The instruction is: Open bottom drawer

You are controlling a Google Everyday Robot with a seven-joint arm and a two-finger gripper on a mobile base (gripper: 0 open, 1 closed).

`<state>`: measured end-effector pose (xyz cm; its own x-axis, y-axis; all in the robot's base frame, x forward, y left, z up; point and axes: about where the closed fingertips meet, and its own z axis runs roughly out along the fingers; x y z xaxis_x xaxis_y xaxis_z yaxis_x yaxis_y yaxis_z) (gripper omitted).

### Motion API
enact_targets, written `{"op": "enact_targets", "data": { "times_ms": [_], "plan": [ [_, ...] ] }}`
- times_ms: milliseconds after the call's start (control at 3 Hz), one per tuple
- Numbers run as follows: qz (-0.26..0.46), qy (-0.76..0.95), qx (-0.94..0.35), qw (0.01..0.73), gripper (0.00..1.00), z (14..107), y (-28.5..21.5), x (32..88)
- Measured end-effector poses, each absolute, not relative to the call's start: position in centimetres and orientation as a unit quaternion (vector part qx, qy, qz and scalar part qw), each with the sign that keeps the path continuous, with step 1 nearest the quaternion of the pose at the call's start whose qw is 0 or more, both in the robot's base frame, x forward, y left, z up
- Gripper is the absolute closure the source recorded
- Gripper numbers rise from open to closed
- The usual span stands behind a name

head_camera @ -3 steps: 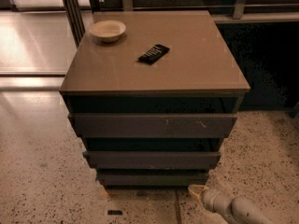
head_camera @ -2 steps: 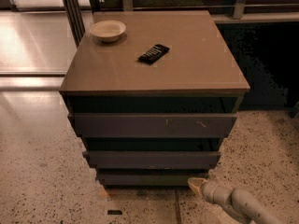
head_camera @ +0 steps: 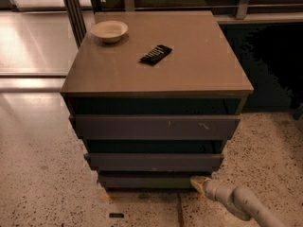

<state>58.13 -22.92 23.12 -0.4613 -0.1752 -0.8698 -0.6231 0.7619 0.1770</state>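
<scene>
The bottom drawer is the lowest, narrowest dark grey slab front of three in a low cabinet. It looks shut, close under the middle front. The widest top front has pale scratch marks. My gripper comes in from the lower right on a pale arm. Its pale tip is at the right end of the bottom drawer front, touching or nearly touching it just above the floor.
On the brown cabinet top stand a white bowl at the back left and a black remote near the middle. Speckled floor surrounds the cabinet. A dark metal post stands behind at the left.
The gripper has moved a little left and up, from the floor beside the cabinet to the right end of the bottom drawer front. The drawers have not moved.
</scene>
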Motion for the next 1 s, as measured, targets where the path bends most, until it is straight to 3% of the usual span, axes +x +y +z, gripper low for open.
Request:
{"op": "enact_targets", "data": {
  "times_ms": [1000],
  "plan": [
    [0.234,0.829,-0.214,0.461,1.0,21.0,-22.59,59.36]
  ]
}}
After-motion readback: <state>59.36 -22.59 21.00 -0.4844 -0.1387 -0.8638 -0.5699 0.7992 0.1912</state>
